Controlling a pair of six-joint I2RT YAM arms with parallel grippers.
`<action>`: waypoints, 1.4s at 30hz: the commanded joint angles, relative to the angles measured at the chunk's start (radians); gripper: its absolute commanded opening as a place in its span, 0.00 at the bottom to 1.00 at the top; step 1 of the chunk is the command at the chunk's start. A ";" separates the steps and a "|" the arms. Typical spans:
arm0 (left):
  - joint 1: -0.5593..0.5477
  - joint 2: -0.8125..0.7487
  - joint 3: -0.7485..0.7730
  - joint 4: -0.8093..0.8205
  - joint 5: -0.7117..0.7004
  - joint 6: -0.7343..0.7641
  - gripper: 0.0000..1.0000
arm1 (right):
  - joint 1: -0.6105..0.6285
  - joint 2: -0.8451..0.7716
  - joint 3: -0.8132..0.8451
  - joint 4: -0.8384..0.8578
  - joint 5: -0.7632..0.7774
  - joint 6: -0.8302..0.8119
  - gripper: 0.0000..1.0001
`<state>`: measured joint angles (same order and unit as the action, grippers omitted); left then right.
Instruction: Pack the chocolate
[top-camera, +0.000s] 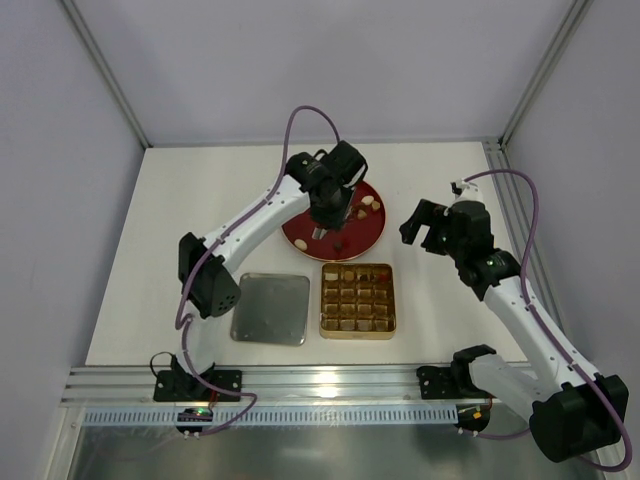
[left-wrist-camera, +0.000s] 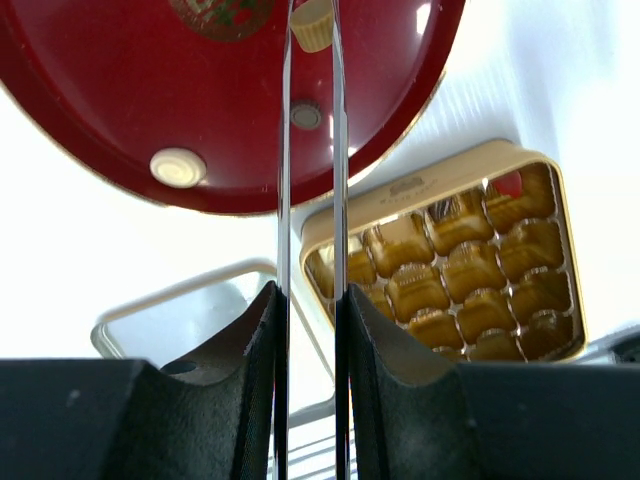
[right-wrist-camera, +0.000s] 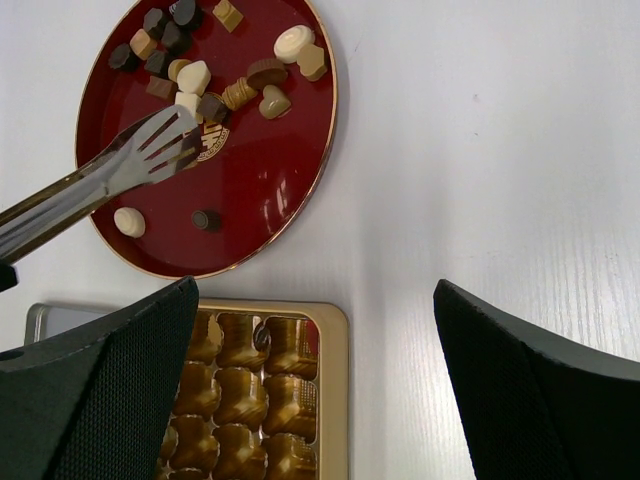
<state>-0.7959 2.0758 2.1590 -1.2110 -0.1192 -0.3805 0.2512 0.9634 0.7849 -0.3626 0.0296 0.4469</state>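
Note:
The chocolate (right-wrist-camera: 200, 75), several dark, caramel and cream pieces, lies on the round red plate (right-wrist-camera: 260, 180), mostly at its far side; it also shows in the top view (top-camera: 372, 205). My left gripper (top-camera: 325, 205) hangs over the plate, shut on metal tongs (right-wrist-camera: 130, 165) whose tips sit low over the plate's middle. In the left wrist view the tong blades (left-wrist-camera: 286, 150) run between my fingers (left-wrist-camera: 310, 295), near a cream piece (left-wrist-camera: 178, 167) and a dark piece (left-wrist-camera: 305, 115). My right gripper (top-camera: 425, 232) is open and empty, right of the plate (right-wrist-camera: 315, 288).
The square gold tin (top-camera: 357, 334) with a grid of cells sits in front of the plate, also in the right wrist view (right-wrist-camera: 335, 400) and the left wrist view (left-wrist-camera: 420, 185). Its flat metal lid (top-camera: 271, 308) lies to the tin's left.

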 joint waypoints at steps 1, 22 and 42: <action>0.004 -0.123 -0.057 0.013 0.024 -0.007 0.29 | -0.004 0.012 0.004 0.047 -0.010 -0.001 1.00; -0.078 -0.512 -0.458 0.054 0.043 -0.100 0.29 | -0.004 0.074 0.013 0.082 0.004 0.013 1.00; -0.232 -0.697 -0.728 0.116 0.009 -0.225 0.30 | -0.004 0.083 0.005 0.080 0.009 0.012 1.00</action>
<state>-1.0130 1.4151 1.4567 -1.1496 -0.0971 -0.5701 0.2508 1.0454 0.7849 -0.3145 0.0277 0.4511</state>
